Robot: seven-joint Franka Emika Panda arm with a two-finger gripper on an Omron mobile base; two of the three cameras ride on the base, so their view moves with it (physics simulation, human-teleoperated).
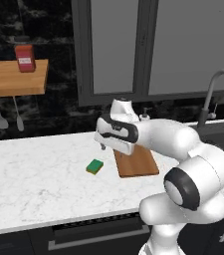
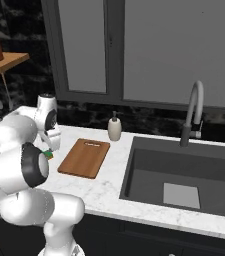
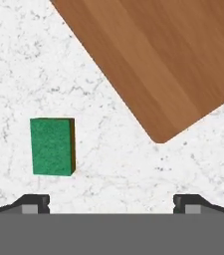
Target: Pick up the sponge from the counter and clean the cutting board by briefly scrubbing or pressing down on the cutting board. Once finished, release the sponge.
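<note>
The sponge (image 1: 95, 166), green on top with a yellow-orange edge, lies flat on the white marble counter (image 1: 34, 174), just left of the reddish-brown cutting board (image 1: 136, 162). My gripper (image 1: 102, 145) hovers above the counter between the two, pointing down. In the hand view the sponge (image 3: 52, 146) sits to the lower left and a corner of the cutting board (image 3: 158, 60) takes up the upper right. The gripper (image 3: 111, 204) is open, its fingertips (image 3: 34, 203) wide apart with only bare counter between them. From the right base view the cutting board (image 2: 85, 157) is plain, and a sliver of the sponge (image 2: 48, 154) peeks past my arm.
A soap dispenser (image 2: 114, 128) stands behind the board. To its right are a dark sink (image 2: 184, 170) and a faucet (image 2: 194, 112). On the wall at left hangs a wooden shelf (image 1: 14, 77) with a red box (image 1: 25, 58) and utensils (image 1: 1, 119) below.
</note>
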